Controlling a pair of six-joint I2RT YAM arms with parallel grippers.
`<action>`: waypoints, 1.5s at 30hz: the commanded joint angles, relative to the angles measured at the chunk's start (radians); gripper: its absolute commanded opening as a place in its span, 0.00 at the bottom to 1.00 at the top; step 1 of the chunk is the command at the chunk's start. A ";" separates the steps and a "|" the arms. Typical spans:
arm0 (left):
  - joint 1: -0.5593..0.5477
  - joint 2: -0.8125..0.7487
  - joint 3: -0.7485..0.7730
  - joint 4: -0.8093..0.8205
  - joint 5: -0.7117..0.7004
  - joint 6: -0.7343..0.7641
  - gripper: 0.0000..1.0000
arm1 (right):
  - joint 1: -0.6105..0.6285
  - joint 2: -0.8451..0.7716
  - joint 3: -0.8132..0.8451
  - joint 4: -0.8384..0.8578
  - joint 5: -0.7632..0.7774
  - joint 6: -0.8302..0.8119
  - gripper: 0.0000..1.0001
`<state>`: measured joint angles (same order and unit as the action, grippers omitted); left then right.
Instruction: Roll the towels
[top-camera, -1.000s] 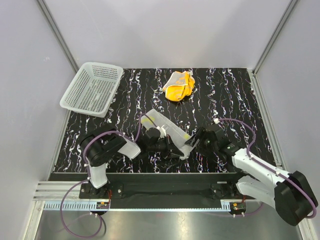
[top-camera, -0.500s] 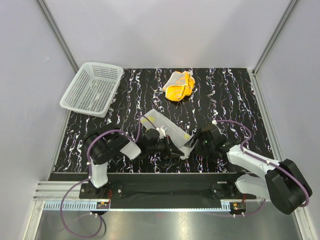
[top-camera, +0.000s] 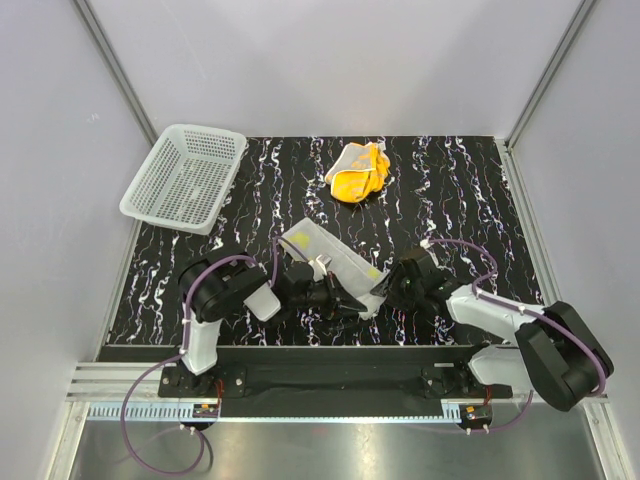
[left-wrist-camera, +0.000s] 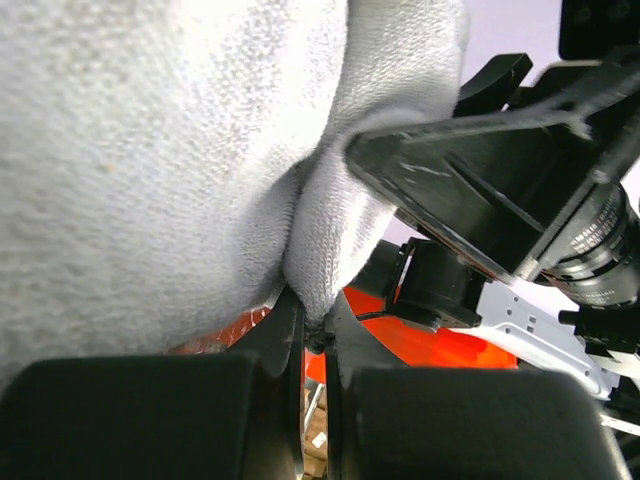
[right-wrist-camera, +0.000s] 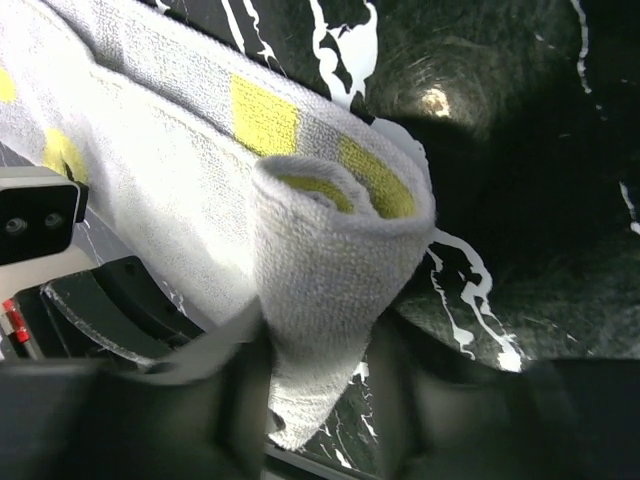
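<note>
Lower centre of the top view: the left hand is clenched on the pale towel (likely anchoring it) while the right hand straddles its rolled end. Whether that hand grips, I cannot tell — the orange towel lies crumpled at upper centre, unrolled.

Basket blocks far-left corner; orange towel far-centre.

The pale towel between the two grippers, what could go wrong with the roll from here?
The left gripper pinches only a thin fold of the pale towel; a pull could slip it free. The rolled end between the fingers of the right gripper looks loose, so it may unwind or squash flat.
</note>
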<state>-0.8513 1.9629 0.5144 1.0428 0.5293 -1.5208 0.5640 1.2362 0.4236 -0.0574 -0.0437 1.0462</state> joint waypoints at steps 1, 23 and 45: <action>0.006 -0.010 -0.001 0.065 0.032 0.001 0.01 | 0.007 0.031 0.036 0.031 0.036 -0.015 0.40; -0.139 -0.533 0.289 -1.162 -0.720 0.877 0.55 | 0.008 0.147 0.259 -0.303 -0.010 -0.097 0.24; -0.502 -0.296 0.388 -0.900 -0.920 1.251 0.56 | 0.013 0.213 0.271 -0.321 -0.070 -0.104 0.24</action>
<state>-1.3514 1.6451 0.8398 0.0628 -0.3321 -0.3058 0.5667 1.4410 0.6914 -0.3473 -0.0937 0.9535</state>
